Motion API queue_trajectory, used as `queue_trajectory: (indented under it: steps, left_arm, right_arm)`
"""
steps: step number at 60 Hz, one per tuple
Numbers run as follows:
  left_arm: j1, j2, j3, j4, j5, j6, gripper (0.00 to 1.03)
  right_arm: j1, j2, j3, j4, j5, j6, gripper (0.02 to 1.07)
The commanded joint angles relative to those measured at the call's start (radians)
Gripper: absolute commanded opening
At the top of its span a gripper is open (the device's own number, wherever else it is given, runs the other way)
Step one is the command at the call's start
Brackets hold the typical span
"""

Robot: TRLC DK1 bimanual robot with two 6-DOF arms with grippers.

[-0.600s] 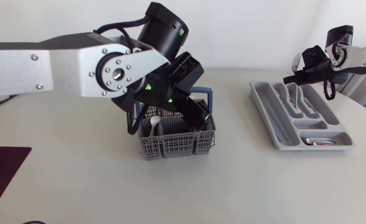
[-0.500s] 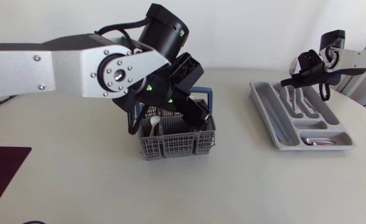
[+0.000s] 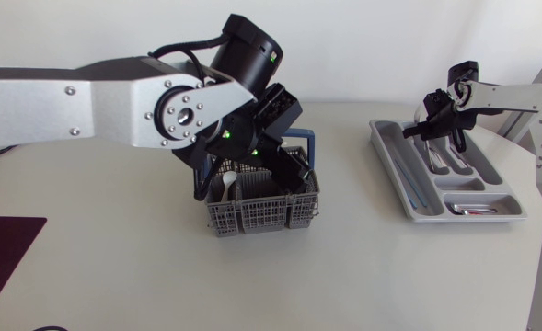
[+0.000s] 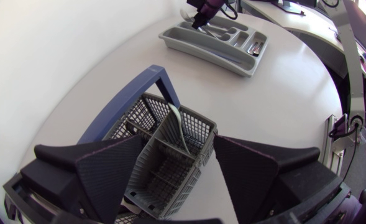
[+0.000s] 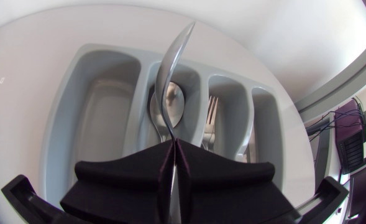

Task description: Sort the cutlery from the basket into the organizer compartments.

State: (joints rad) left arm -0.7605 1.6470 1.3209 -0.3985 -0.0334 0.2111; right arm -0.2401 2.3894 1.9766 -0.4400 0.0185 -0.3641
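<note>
I am partway through: my right end effector (image 5: pixel 172 146) clamps a metal piece (image 5: pixel 171 74) above the organizer (image 5: pixel 96 124) (some compartments already filled), while my left end effector (image 4: pixel 179 149), fingers apart, hangs over the basket (image 3: pixel 261 216), where a pale utensil (image 4: pixel 181 127) waits.

No lettering, label, number or sign can be read anywhere, neither on the basket (image 3: pixel 252 219), nor on the organizer (image 3: pixel 389 164), nor on the left arm (image 3: pixel 77 106), the right arm (image 3: pixel 519 92) or the bench (image 3: pixel 114 267)
</note>
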Motion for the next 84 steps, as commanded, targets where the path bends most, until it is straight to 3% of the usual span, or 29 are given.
queue_trajectory:
  steps: [1,12,31,37,48,72,84]
  left_arm:
    - [-0.002,0.022,-0.023,0.006,-0.008,0.014,0.80]
    - [-0.002,0.022,-0.026,0.006,-0.010,0.011,0.80]
    - [0.001,0.027,-0.028,0.007,-0.020,0.010,0.80]
    - [0.003,0.027,-0.035,0.012,-0.022,0.008,0.80]
    - [-0.002,0.028,-0.097,0.136,-0.037,0.010,0.80]
    - [0.001,0.106,-0.106,0.286,-0.037,-0.045,0.79]
    - [0.004,0.158,-0.065,0.293,-0.036,-0.115,0.63]
  right_arm:
    - [0.004,0.070,0.053,-0.037,0.018,0.022,0.08]
    - [0.010,0.123,0.123,-0.086,0.020,0.037,0.10]
    - [0.015,0.063,0.068,-0.083,0.015,0.042,0.53]
    - [0.015,-0.007,-0.010,-0.054,0.005,0.042,0.56]
    - [0.015,-0.202,-0.229,0.020,-0.028,0.034,0.57]
    - [0.050,-0.553,-0.613,0.121,-0.098,0.036,0.63]
    - [0.085,-0.688,-0.725,0.116,-0.120,0.045,0.66]
